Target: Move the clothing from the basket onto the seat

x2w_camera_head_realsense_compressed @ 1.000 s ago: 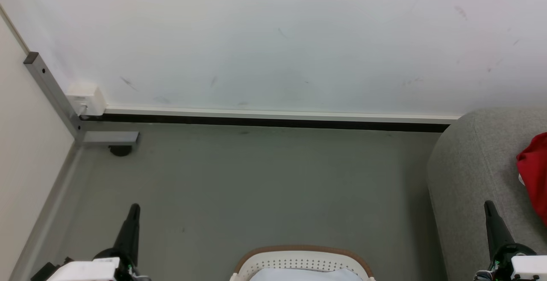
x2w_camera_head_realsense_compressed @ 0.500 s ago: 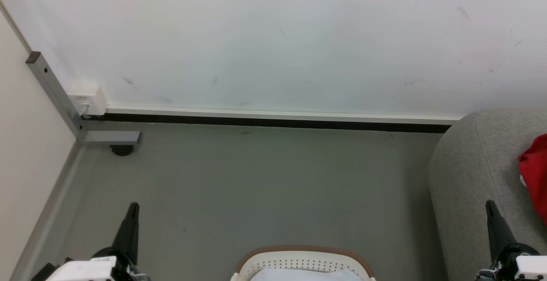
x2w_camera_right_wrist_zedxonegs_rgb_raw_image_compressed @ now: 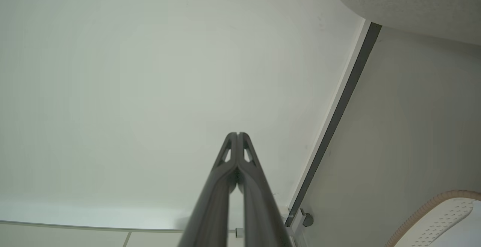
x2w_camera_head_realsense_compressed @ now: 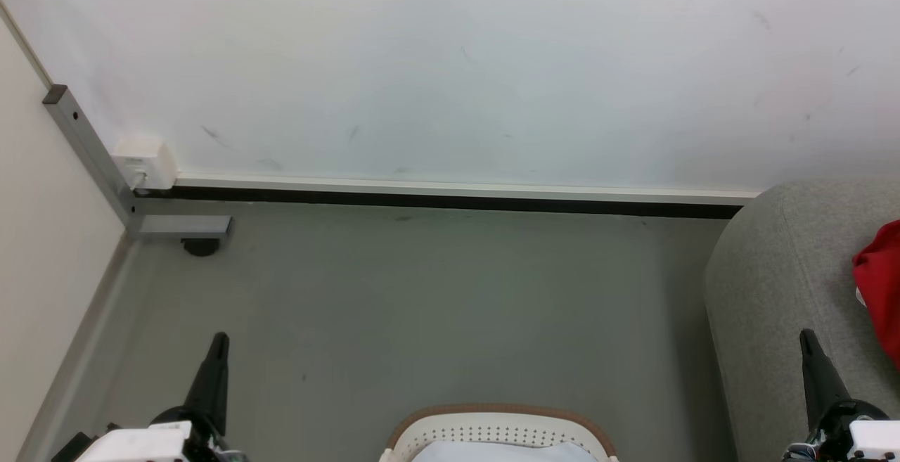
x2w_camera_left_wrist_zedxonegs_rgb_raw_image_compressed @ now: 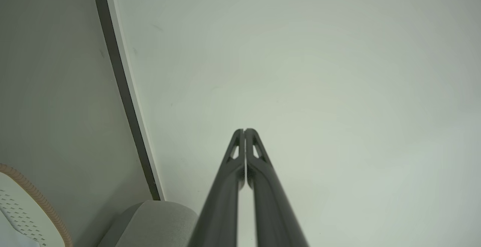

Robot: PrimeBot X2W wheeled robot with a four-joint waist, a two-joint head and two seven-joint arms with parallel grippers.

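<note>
Both pairs of fingers are pressed fully together and hold nothing. In the head view the left fingers (x2w_camera_head_realsense_compressed: 216, 360) rise at the lower left over bare grey floor (x2w_camera_head_realsense_compressed: 422, 307), touching nothing. The right fingers (x2w_camera_head_realsense_compressed: 812, 360) rise at the lower right, showing against the rounded side of the seat (x2w_camera_head_realsense_compressed: 773, 286); whether they touch it cannot be told. Each wrist view shows its own pair, the left fingers (x2w_camera_left_wrist_zedxonegs_rgb_raw_image_compressed: 242, 134) and the right fingers (x2w_camera_right_wrist_zedxonegs_rgb_raw_image_compressed: 235, 137), meeting at the tips with a plain pale wall (x2w_camera_head_realsense_compressed: 450, 61) beyond them.

A dark skirting strip (x2w_camera_head_realsense_compressed: 450, 202) runs along the foot of that wall. At the far left stands a grey metal post (x2w_camera_head_realsense_compressed: 84, 145) with a small white box (x2w_camera_head_realsense_compressed: 144, 161) against it and a dark round foot (x2w_camera_head_realsense_compressed: 200, 246) beneath its crossbar. Nothing lies between either pair of fingers and the task's things.

The basket (x2w_camera_head_realsense_compressed: 492, 434) sits on the floor at the bottom centre, between the two pairs of fingers and well apart from both. Something pale (x2w_camera_head_realsense_compressed: 503, 453) shows inside it, too little to identify. A piece of the clothing (x2w_camera_head_realsense_compressed: 882, 272), red, lies on the seat at the right edge, up and to the right of the right fingers and apart from them. The left wrist view catches the basket (x2w_camera_left_wrist_zedxonegs_rgb_raw_image_compressed: 22, 202) and seat (x2w_camera_left_wrist_zedxonegs_rgb_raw_image_compressed: 158, 220) low on its left; the right wrist view catches the seat (x2w_camera_right_wrist_zedxonegs_rgb_raw_image_compressed: 413, 2) at upper right and the basket (x2w_camera_right_wrist_zedxonegs_rgb_raw_image_compressed: 439, 217) at lower right.
</note>
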